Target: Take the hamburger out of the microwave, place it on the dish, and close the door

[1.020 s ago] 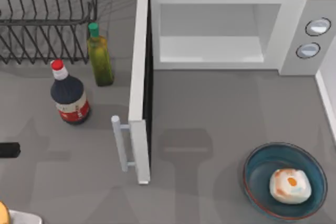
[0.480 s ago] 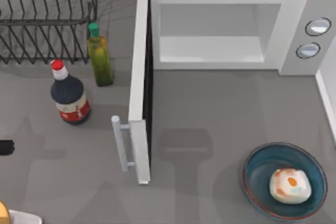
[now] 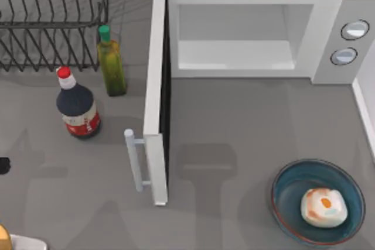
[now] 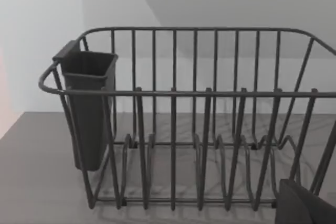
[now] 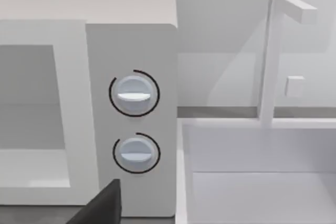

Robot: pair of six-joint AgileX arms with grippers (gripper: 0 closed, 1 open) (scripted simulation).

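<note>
Two round silver-grey knobs (image 3: 349, 43) sit on the right side panel of the microwave (image 3: 252, 33), a smooth white box with a pale, bare cavity at the far side of the matte grey table (image 3: 234, 121). Its door (image 3: 157, 95), a flat white panel with a dark inner edge and a white bar handle (image 3: 133, 160), stands swung wide open toward the near side. At near right the dish (image 3: 287, 194), a shallow round bowl, teal inside with a thin reddish-brown rim, holds the hamburger (image 3: 323, 207) (a cream lump with brownish edges and an orange spot on top). Left of the door stand a green-capped oil bottle (image 3: 111, 62) and a red-capped dark bottle (image 3: 77, 105); a dark wire rack (image 3: 53, 21) with a cup-shaped holder (image 4: 86, 103) occupies the far left. Whether either claw is open or closed cannot be told.
</note>
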